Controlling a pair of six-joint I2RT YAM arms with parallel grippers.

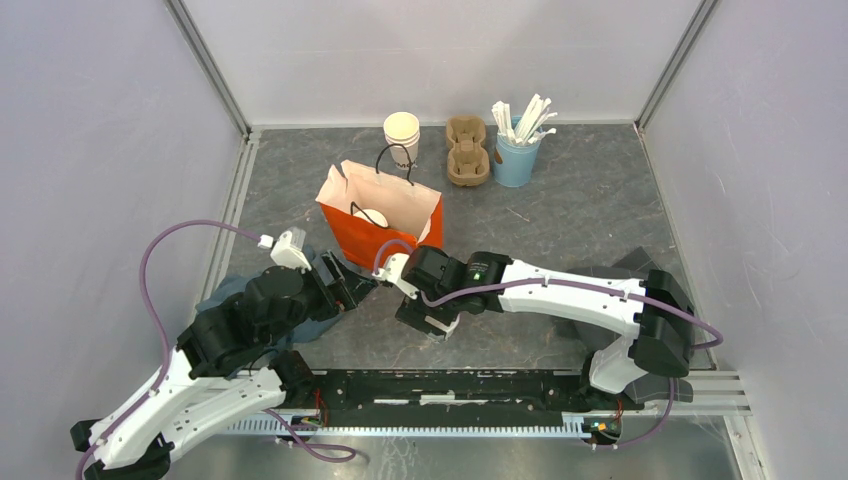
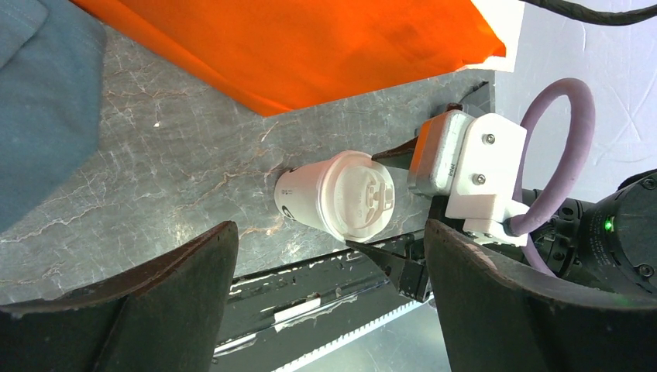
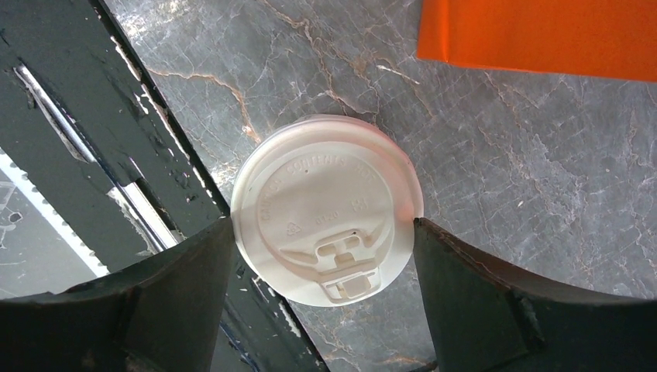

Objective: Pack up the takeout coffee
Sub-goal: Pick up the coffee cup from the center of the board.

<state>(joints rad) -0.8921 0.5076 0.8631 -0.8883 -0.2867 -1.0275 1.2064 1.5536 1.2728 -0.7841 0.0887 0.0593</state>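
One takeout coffee cup [image 3: 325, 209], cream paper with a white sip lid, stands upright on the grey table just in front of the orange paper bag [image 1: 385, 230]. My right gripper [image 3: 324, 232] comes down over it, and both fingers touch the rim of the lid. From the left wrist view the same cup [image 2: 310, 198] shows between the right gripper's black fingertips [image 2: 391, 155]. A second white lid [image 1: 371, 215] shows inside the open bag. My left gripper [image 2: 329, 294] is open and empty, a short way left of the cup, beside the bag's near corner.
At the back stand a stack of lidless cups [image 1: 401, 135], a brown cardboard carrier [image 1: 467, 150] and a blue cup of white stirrers [image 1: 516, 150]. A blue-grey cloth [image 2: 39, 101] lies under the left arm. The black rail [image 1: 450, 385] runs along the near edge.
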